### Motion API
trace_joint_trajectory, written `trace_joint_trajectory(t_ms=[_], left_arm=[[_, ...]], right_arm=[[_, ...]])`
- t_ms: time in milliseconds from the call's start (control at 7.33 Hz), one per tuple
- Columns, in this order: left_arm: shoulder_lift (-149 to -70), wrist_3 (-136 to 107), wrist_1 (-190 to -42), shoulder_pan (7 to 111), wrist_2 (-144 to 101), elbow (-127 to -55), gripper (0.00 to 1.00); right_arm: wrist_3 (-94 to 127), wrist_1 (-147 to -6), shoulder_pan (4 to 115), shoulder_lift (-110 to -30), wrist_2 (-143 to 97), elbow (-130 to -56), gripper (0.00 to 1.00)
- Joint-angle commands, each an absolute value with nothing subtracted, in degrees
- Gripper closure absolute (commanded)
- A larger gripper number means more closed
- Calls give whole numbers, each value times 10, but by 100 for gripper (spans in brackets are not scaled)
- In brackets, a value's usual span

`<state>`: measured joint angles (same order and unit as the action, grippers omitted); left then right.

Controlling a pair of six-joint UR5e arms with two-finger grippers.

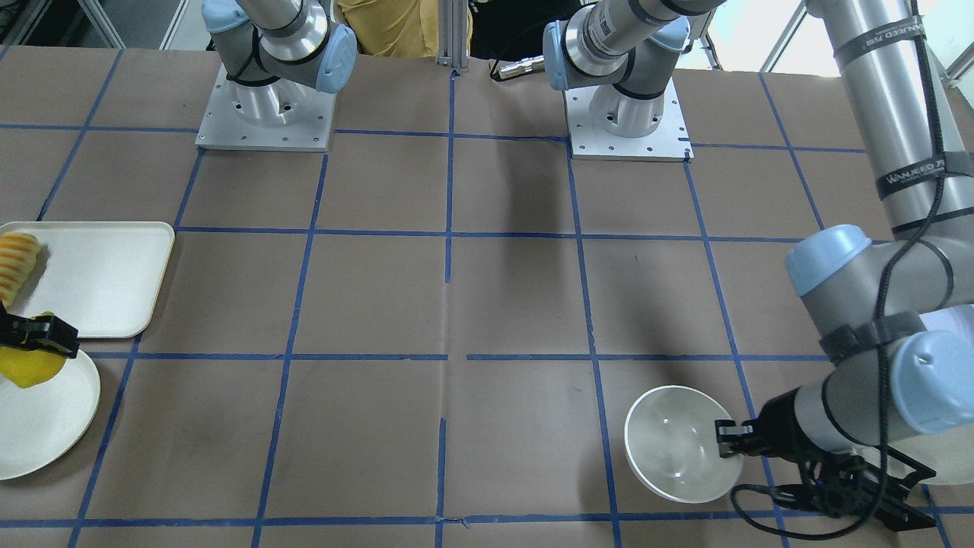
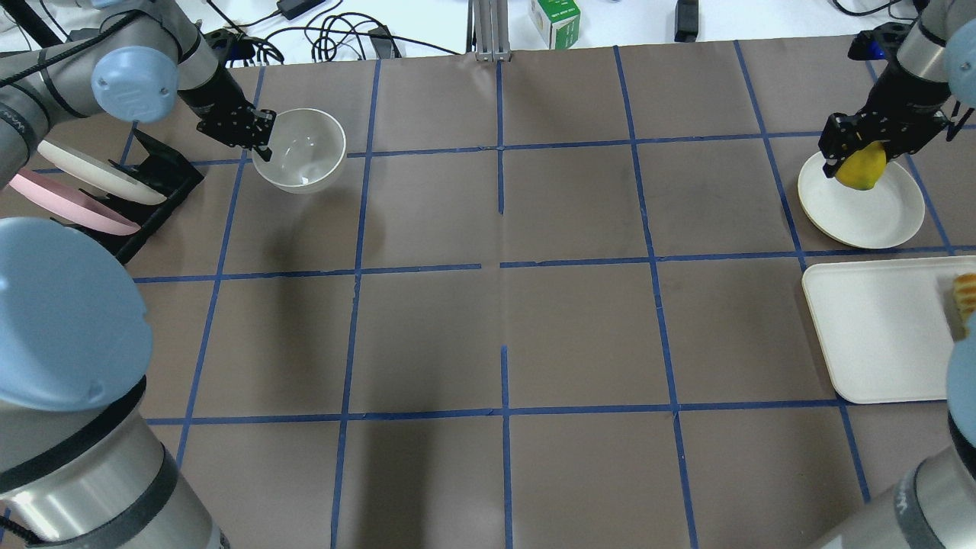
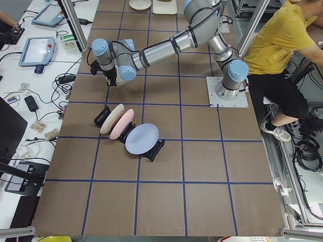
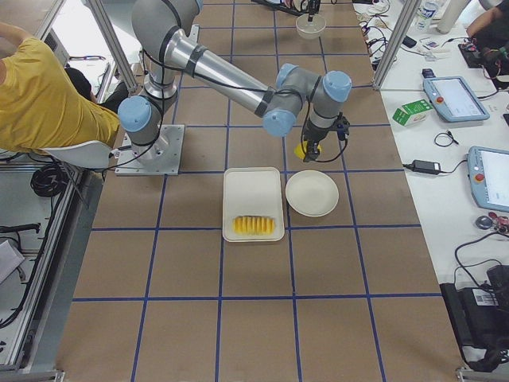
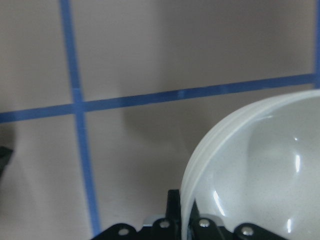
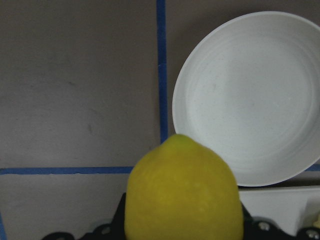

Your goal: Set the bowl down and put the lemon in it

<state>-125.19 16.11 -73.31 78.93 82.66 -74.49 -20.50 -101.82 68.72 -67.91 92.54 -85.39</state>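
Observation:
The off-white bowl [image 2: 299, 150] is at the far left of the table. My left gripper [image 2: 257, 138] is shut on its rim, one finger inside and one outside, which also shows in the left wrist view [image 5: 260, 175]. The bowl shows in the front view [image 1: 681, 445] too, with the left gripper [image 1: 727, 440] at its side. My right gripper [image 2: 858, 150] is shut on the yellow lemon [image 2: 863, 168] and holds it above the near edge of the flat cream plate [image 2: 865, 210]. The lemon fills the bottom of the right wrist view [image 6: 182, 195].
A cream rectangular tray [image 2: 877, 328] with ridged orange-yellow sliced food [image 1: 17, 262] lies beside the flat plate. A black rack [image 2: 156, 179] with pastel plates stands next to the bowl on the left. A person in yellow [image 3: 282, 40] sits behind the robot bases.

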Motion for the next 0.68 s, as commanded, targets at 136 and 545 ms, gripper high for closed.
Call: trace_joint_trajectory(t_ms=[136,545], left_arm=[[-1202,-28,-700,958,801,-819,100],[-1171,-147,-577,1023,802,-943,100]], right_arm=[[-97,-997,764,-711,927,-860,100],[-48,-998,827,-712,921,-860,100]])
